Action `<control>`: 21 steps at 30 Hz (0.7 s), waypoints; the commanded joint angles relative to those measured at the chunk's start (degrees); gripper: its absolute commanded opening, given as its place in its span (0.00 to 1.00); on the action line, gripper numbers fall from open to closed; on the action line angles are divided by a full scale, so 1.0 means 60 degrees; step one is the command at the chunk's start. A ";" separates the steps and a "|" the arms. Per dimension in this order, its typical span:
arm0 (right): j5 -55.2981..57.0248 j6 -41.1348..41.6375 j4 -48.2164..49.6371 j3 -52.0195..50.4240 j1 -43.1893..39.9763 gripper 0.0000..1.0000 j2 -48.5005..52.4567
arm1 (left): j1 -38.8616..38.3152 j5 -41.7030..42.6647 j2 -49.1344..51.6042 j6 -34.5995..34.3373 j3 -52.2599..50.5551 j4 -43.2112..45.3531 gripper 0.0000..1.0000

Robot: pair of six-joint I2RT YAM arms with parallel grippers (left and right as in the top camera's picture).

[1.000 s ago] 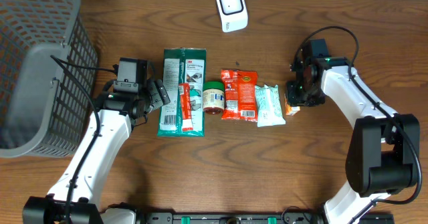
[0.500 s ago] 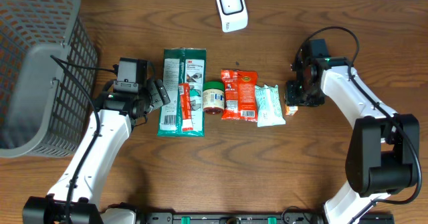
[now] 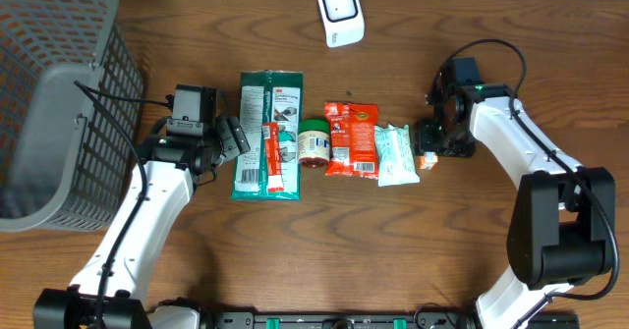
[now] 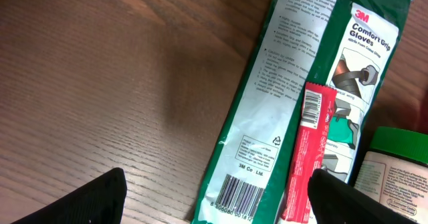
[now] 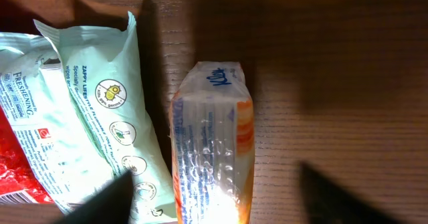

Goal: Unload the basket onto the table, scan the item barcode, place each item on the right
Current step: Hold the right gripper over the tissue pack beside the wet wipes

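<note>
A small orange tissue pack (image 5: 212, 144) lies on the table to the right of a white-green wipes pack (image 5: 100, 103). My right gripper (image 5: 214, 204) hangs over it, open, with a gap on each side between the pack and the dark fingers (image 5: 338, 197). From overhead the tissue pack (image 3: 428, 160) sits just under the right gripper (image 3: 433, 142). The white barcode scanner (image 3: 339, 13) stands at the far edge. My left gripper (image 4: 214, 204) is open above the barcode end of a green gloves pack (image 4: 267, 103) and holds nothing.
A row of items lies mid-table: the gloves pack (image 3: 267, 133), a red stick pack (image 3: 272, 159), a green-lidded jar (image 3: 314, 142), a red snack bag (image 3: 351, 139) and the wipes pack (image 3: 396, 155). A grey mesh basket (image 3: 59, 93) fills the far left.
My right gripper has opened around the tissue pack, which now rests free on the table. The left arm has not moved.
</note>
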 commanded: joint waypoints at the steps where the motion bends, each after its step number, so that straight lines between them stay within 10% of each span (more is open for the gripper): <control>1: -0.0047 0.0073 0.0022 -0.0022 0.0138 0.99 0.0066 | 0.0033 -0.0189 -0.0051 0.0095 0.0160 -0.0025 0.87; 5: -0.0044 0.0069 0.0018 -0.0022 0.0135 0.99 0.0066 | 0.0033 -0.0189 -0.0051 0.0095 0.0160 -0.0025 0.87; 11: 0.0040 0.0652 0.0066 -0.0022 0.0168 0.53 0.0066 | 0.0033 -0.0189 -0.0051 0.0095 0.0160 -0.0029 0.87; 21: 0.0062 0.0714 0.0251 -0.0022 0.0204 0.37 0.0066 | 0.0033 -0.0189 -0.0051 0.0095 0.0160 -0.0025 0.87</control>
